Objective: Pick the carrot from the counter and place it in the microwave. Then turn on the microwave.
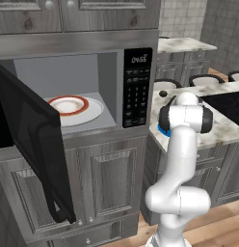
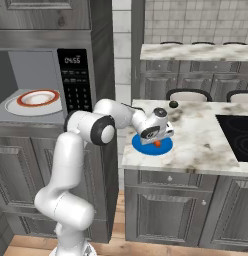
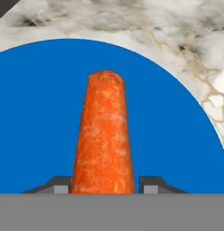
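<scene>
Lying on the round blue plate (image 3: 37,113), the carrot (image 3: 105,135) runs lengthwise straight out from the hand (image 3: 105,186), its near end set between the two dark fingertips (image 3: 59,184) and its far, blunt end pointing away toward the plate's rim. Each fingertip stands right beside the carrot's flank, one on either side; whether they are pressing it or just short of touching cannot be told, so the hand is partly closed around the carrot without a sure grip. From the right base view the hand (image 2: 157,141) hangs low over the plate (image 2: 146,148) with a sliver of orange (image 2: 158,144) showing just beneath it. The plate sits on the marble surface (image 2: 196,140), near its edge closest to the arm. Well off to the hand's side stands the microwave (image 1: 136,87), its dark door (image 1: 30,144) swung wide open, its keypad panel lit, and a white dish with a red ring (image 1: 68,106) resting on the white turntable inside. Beyond the plate, farther along the surface from the hand, lies a small dark round thing (image 2: 173,104), and a black cooktop (image 2: 236,135) is set at the far side.
</scene>
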Motion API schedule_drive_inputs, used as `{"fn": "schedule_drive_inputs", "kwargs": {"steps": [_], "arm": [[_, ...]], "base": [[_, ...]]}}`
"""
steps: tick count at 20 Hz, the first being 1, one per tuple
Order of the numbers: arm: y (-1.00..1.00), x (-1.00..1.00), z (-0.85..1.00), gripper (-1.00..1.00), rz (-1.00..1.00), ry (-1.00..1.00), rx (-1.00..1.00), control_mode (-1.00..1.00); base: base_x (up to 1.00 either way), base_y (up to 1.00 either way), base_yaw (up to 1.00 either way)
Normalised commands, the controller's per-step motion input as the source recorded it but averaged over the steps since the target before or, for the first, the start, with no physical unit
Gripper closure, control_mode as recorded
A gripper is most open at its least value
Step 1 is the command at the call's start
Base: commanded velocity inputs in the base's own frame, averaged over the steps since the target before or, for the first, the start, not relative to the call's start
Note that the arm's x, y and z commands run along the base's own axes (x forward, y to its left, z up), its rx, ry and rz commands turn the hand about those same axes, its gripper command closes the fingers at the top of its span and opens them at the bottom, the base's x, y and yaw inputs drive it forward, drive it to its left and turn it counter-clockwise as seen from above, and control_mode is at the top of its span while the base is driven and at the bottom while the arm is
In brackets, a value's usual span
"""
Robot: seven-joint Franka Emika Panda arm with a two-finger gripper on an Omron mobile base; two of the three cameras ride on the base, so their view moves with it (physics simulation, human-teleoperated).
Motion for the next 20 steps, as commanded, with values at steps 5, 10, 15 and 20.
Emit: {"fn": "schedule_drive_inputs", "kwargs": {"steps": [5,10,15,20], "arm": [[-0.02,0.0,-0.07,1.0,0.0,0.04,0.0,-1.0],[-0.04,0.0,-0.01,1.0,0.0,0.0,0.0,-1.0],[0.0,-0.05,0.07,1.0,0.02,-0.01,0.0,-1.0],[0.0,-0.11,0.29,1.0,0.01,-0.02,0.0,-1.0]], "base": [[0.0,0.0,0.0],[0.0,0.0,0.0],[0.0,0.0,0.0],[0.0,0.0,0.0]]}}
